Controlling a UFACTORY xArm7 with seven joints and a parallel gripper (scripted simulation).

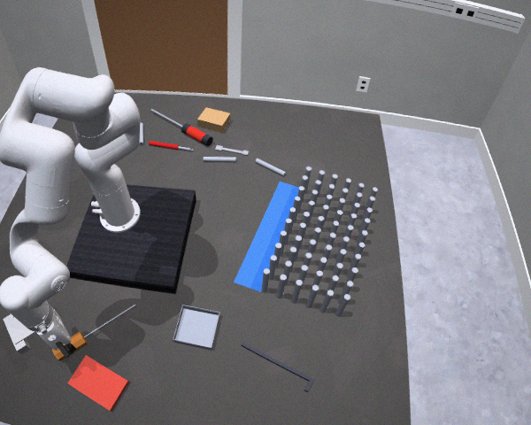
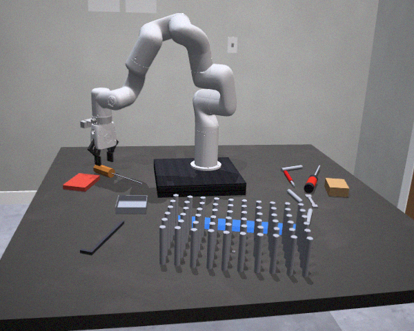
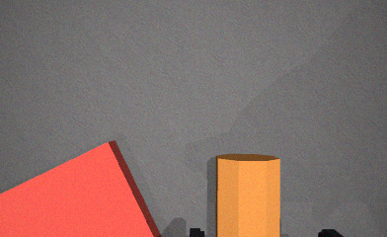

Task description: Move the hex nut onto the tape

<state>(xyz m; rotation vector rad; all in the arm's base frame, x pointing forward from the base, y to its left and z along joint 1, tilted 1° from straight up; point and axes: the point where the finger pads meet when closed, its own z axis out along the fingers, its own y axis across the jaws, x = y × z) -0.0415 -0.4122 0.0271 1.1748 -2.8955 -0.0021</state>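
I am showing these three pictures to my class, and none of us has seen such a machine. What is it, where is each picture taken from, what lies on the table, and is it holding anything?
It is one white robot arm on a dark table, ending in a gripper with two fingers. One picture looks down from above, one from the front, one from the wrist. The gripper hangs open just above the hook pick, holding nothing. Nearby lie a red block and a small tray. Farther off stand rows of grey spacers beside the blue tape strip. The nut is too small to make out with certainty.
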